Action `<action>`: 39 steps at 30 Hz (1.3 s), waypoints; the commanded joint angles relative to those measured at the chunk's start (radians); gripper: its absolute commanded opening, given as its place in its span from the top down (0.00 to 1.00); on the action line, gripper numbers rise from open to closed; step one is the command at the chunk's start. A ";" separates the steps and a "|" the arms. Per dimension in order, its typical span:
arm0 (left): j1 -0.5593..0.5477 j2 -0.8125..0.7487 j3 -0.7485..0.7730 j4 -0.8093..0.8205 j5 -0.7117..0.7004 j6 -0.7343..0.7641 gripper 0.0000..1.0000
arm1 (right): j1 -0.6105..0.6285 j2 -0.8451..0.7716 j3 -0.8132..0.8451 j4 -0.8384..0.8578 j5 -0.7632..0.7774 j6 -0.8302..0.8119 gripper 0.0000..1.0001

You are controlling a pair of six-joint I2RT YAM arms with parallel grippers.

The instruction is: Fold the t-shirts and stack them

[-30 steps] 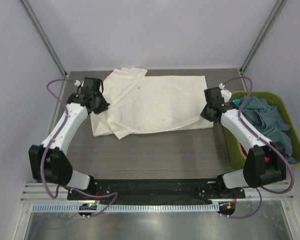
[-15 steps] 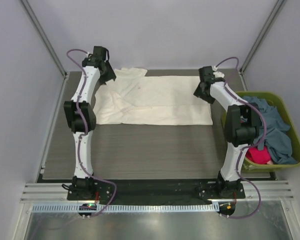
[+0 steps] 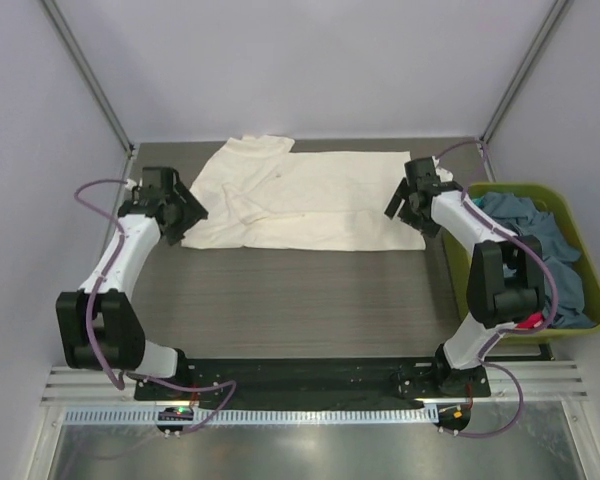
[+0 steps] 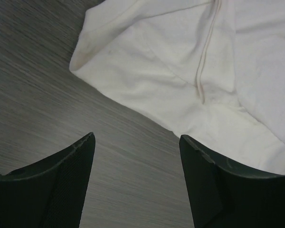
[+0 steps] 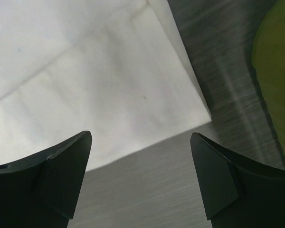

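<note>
A large cream t-shirt (image 3: 310,200) lies spread across the back of the table, folded over along its length, one sleeve (image 3: 255,148) sticking out at the far left. My left gripper (image 3: 185,215) hovers open at the shirt's near-left corner. In the left wrist view the gripper (image 4: 137,137) is over bare table and the cream cloth (image 4: 180,71) lies just beyond it. My right gripper (image 3: 402,205) is open at the near-right corner, and its wrist view shows nothing in the gripper (image 5: 140,134), with the cream shirt's corner (image 5: 133,85) ahead. A grey-blue t-shirt (image 3: 530,235) fills the basket, over a bit of red-pink (image 3: 527,321).
An olive-green basket (image 3: 460,285) stands at the table's right side, close to my right arm; its rim (image 5: 275,71) shows in the right wrist view. Dark wood-grain tabletop (image 3: 300,300) lies between the shirt and the arm bases. Frame posts rise at the back corners.
Both grippers have opened and let go of the cream shirt. The arms swung out to the far edge, then came back to its near corners. The shirt now lies flatter and narrower.
</note>
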 commanded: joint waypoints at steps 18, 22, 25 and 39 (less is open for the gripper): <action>0.129 0.126 -0.336 0.501 0.062 -0.123 0.31 | -0.043 -0.008 -0.237 0.208 0.006 0.006 0.23; 0.127 0.161 -0.331 0.517 0.019 -0.126 0.38 | -0.043 0.055 -0.239 0.219 0.011 0.013 0.34; 0.129 0.174 -0.325 0.525 0.017 -0.130 0.49 | -0.043 0.059 -0.260 0.234 0.008 0.014 0.44; 0.213 -0.013 -0.017 0.283 0.010 -0.148 1.00 | -0.038 0.072 0.105 0.061 -0.024 -0.023 0.99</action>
